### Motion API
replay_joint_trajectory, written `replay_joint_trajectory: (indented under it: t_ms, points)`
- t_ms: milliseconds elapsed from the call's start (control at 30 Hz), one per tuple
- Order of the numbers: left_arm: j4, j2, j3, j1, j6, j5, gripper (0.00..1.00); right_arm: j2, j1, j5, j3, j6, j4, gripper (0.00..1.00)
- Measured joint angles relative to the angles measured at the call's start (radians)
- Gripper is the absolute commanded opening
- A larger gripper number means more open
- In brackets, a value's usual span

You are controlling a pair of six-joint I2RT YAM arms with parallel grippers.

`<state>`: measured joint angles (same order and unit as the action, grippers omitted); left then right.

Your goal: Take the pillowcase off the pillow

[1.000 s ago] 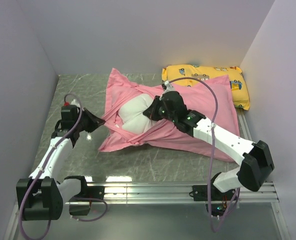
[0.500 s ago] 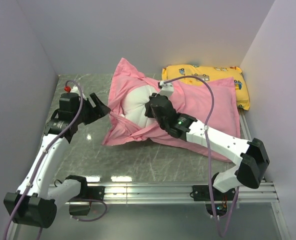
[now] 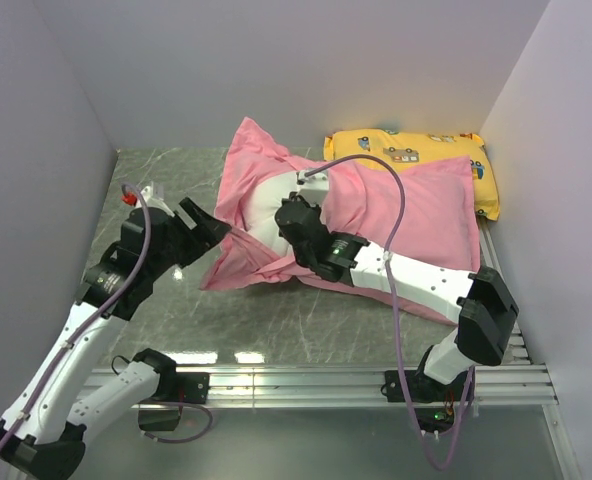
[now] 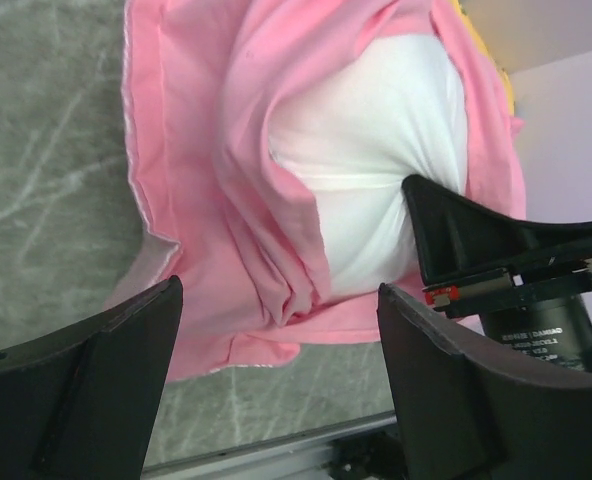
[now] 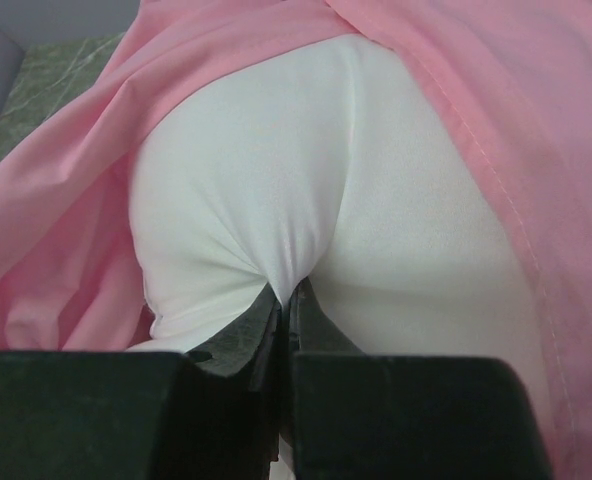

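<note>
the matte pink cloth pillowcase (image 3: 416, 210) lies half peeled around the plump white pillow (image 3: 266, 205) near the far edge of the grey marbled table (image 3: 156, 180). the right claw (image 5: 286, 300) is clenched on the pillow; the left claw (image 3: 208, 220) gapes wide, grasping nothing, beside the cover's left edge.

The left arm (image 3: 86, 330) reaches up from its base at the near left, its wrist turned toward the centre. The left gripper (image 3: 206, 222) stands wide apart, with nothing between its fingers. The right arm (image 3: 426, 285) folds at its elbow on the right and stretches to the left. The right gripper (image 5: 286, 295) is closed tight, its tips pinching a fold of the pillow (image 5: 276, 170).
</note>
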<state>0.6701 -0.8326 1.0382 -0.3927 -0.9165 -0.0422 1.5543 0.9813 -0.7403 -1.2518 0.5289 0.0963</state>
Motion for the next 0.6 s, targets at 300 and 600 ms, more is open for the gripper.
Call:
replay_joint_trajectory:
  t_ms: [300, 600]
  points:
    - [-0.097, -0.134, -0.110, -0.183, -0.187, -0.107, 0.81, 0.020, 0.031, -0.068, -0.009, -0.034, -0.018, 0.00]
    - [-0.177, -0.138, -0.272, -0.217, -0.267, -0.140, 0.11, 0.073, 0.035, -0.071, -0.047, -0.077, -0.002, 0.00]
